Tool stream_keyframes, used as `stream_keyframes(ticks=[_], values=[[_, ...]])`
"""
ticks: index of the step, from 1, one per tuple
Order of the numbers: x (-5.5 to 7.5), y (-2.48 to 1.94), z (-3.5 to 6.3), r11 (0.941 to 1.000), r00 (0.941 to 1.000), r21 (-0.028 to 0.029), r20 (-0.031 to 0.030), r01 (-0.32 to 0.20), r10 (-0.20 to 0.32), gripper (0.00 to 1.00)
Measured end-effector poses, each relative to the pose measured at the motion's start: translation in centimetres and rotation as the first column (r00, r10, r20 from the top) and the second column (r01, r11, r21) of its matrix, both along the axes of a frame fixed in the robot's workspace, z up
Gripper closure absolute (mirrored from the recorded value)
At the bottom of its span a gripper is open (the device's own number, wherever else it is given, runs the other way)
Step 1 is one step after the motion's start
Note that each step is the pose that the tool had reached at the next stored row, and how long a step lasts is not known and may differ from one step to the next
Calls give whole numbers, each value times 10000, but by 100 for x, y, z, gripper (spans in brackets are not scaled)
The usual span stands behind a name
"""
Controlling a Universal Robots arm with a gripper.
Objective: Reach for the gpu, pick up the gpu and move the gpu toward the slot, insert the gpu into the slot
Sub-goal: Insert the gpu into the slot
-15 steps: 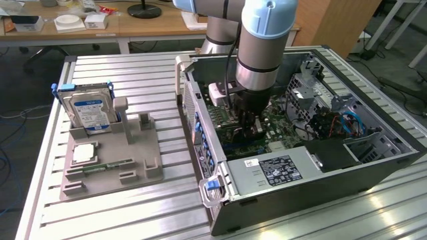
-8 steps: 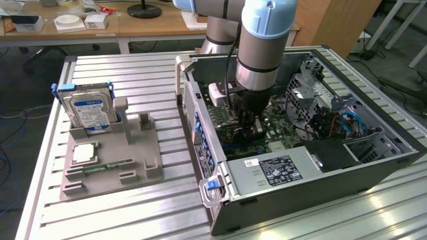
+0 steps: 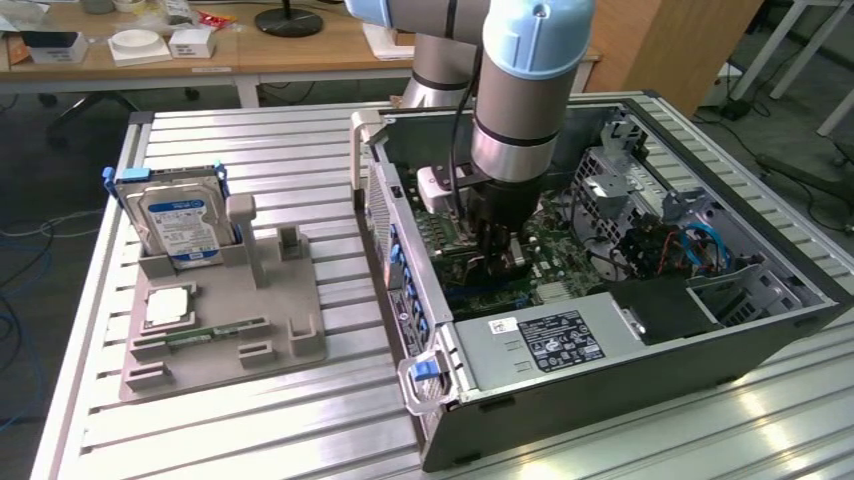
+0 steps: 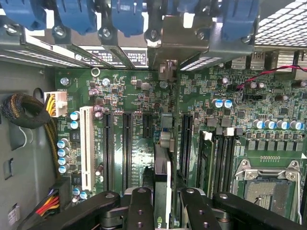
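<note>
My gripper point(image 3: 491, 258) is down inside the open computer case point(image 3: 747, 330), just above the green motherboard point(image 3: 534, 262). In the wrist view the gpu point(image 4: 162, 167) shows edge-on as a thin dark card between the black fingers point(image 4: 140, 207), and the gripper point(image 4: 163, 211) is shut on it. The card stands upright on the motherboard point(image 4: 144, 96), between a short black slot point(image 4: 147, 125) and a long black slot point(image 4: 184, 143). Its far end meets a grey metal bracket point(image 4: 184, 33) at the case's rear wall. The slot beneath the card is hidden by it.
Two more long black slots point(image 4: 117, 143) and a white slot point(image 4: 87, 143) lie beside the card. Memory slots point(image 4: 220, 158) and the CPU socket point(image 4: 268, 187) are on the other side. Blue clips point(image 4: 124, 14) line the rear wall. Outside the case, a hard drive point(image 3: 180, 225) stands on a grey fixture point(image 3: 267, 345).
</note>
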State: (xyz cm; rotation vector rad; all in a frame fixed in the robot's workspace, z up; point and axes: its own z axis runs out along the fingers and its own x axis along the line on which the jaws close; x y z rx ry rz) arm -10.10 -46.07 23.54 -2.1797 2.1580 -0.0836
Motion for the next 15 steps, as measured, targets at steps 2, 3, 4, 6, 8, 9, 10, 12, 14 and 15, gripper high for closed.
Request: stream_keyframes(ticks=[2, 3, 4, 6, 8, 9, 10, 12, 14, 15], values=[[0, 0, 0, 10000, 10000, -1, 0, -1, 1, 73], [0, 0, -1, 10000, 10000, 0, 0, 0, 0, 73], [0, -1, -1, 10000, 10000, 0, 1, 0, 0, 73], [0, 0, -2, 10000, 10000, 1, 1, 0, 0, 73], [3, 0, -1, 10000, 10000, 2, 1, 1, -1, 73], [3, 1, 3, 10000, 10000, 5, 2, 2, -2, 73], [3, 1, 7, 10000, 10000, 8, 3, 2, -2, 73], [4, 1, 9, 10000, 10000, 6, 3, 0, 0, 73], [4, 0, 12, 10000, 10000, 3, 2, 0, 0, 73], [4, 0, 14, 10000, 10000, 1, 2, 0, 0, 73]])
